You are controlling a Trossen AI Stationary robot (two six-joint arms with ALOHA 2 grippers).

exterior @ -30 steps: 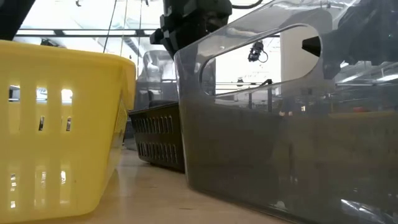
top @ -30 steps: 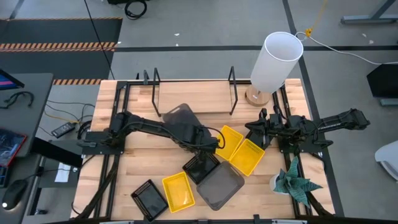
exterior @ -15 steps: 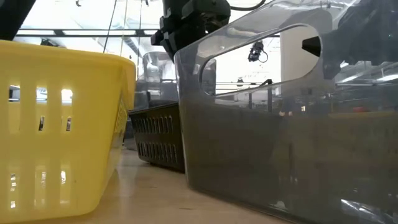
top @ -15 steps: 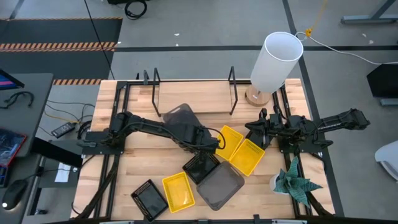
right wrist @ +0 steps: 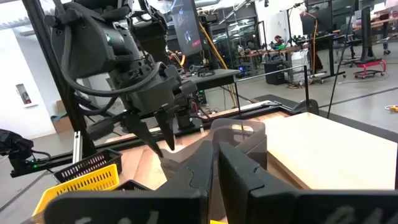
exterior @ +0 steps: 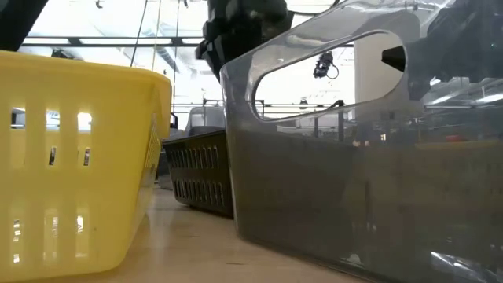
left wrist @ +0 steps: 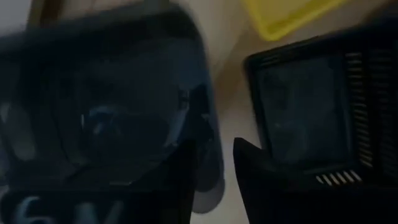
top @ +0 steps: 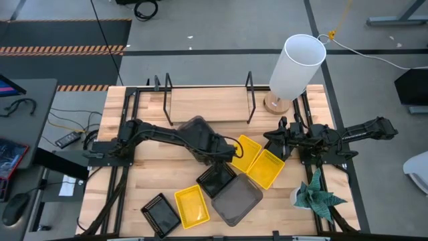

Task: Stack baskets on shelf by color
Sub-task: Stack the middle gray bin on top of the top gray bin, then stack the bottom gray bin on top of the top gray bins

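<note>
My left gripper (top: 208, 144) (left wrist: 214, 155) hangs over the table's middle, opening on a dark grey see-through basket (top: 192, 129) (right wrist: 239, 140) just in front of the shelf (top: 207, 104), a light-wood board with black wire uprights. Two yellow baskets (top: 247, 152) (top: 266, 167), a black mesh basket (top: 215, 179) (left wrist: 317, 124), a second grey basket (top: 237, 201) (exterior: 361, 157), a third yellow one (top: 192, 204) (exterior: 78, 157) and another black one (top: 160, 214) sit on the table. My right gripper (top: 273, 144) (right wrist: 214, 158) waits, shut, right of the yellow pair. My left gripper is letting go of the grey basket at the rim of its end wall (left wrist: 205, 146), the end nearest the yellow baskets. One finger (left wrist: 186, 180) is inside and the other (left wrist: 267, 180) outside, coming from above and pointing down. The basket is open side up; its underside is hidden.
A tall white cylinder (top: 297, 63) stands on a wooden base at the shelf's right end. A green plant (top: 317, 197) sits at the near right corner. Free tabletop lies left of the loose baskets, under the left arm.
My left gripper has started to open on the grey basket, which has gone from a tilted stance to a flatter one. In the low view the basket now shows lower and smaller behind the black mesh basket.
</note>
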